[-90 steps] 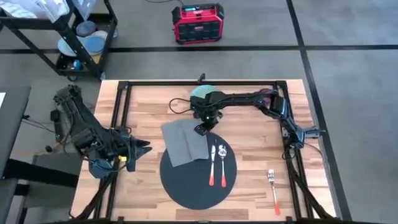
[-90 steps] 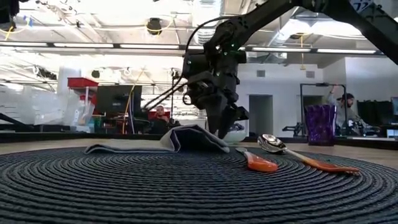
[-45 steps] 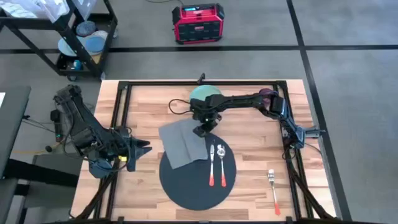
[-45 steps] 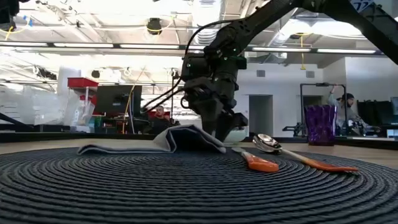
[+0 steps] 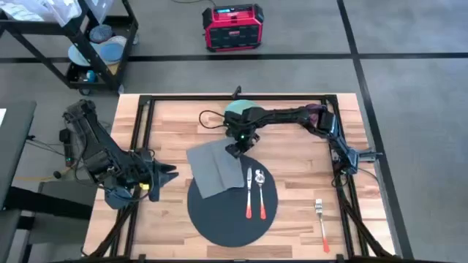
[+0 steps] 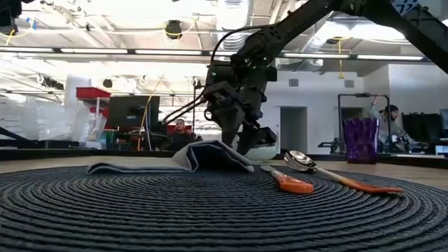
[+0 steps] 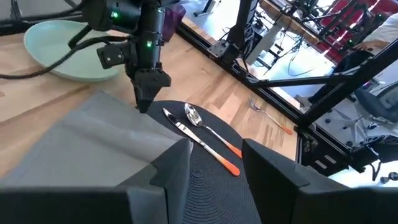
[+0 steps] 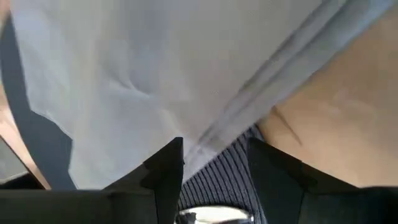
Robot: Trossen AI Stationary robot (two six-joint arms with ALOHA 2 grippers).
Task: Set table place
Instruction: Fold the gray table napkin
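Broadly, the light-wood counter (image 5: 300, 172) is seen from above, edged in thin black framing, with the round dark placemat (image 5: 232, 212) laid at its near middle. A grey napkin (image 5: 214, 166) is draped half on the placemat's far left part and half on the bare wood; in the low view its fold (image 6: 203, 155) is raised off the woven mat (image 6: 210, 210). On the placemat, just beside the napkin, a knife (image 5: 248, 194) and a spoon (image 5: 261, 193), both orange-handled, are laid side by side. An orange-handled fork (image 5: 322, 223) is left on the wood well apart from the mat, toward the right edge. A pale green plate (image 5: 240, 109) is set at the far middle of the counter and partly covered by the right arm; nothing is seen on it.

The right gripper (image 5: 235, 150) is held over the napkin's far corner, its jaws slightly spread, with nothing pinched between them in the wrist view (image 8: 211, 168). The left gripper (image 5: 167, 174) is parked at the counter's left edge, jaws spread and empty (image 7: 214, 162)
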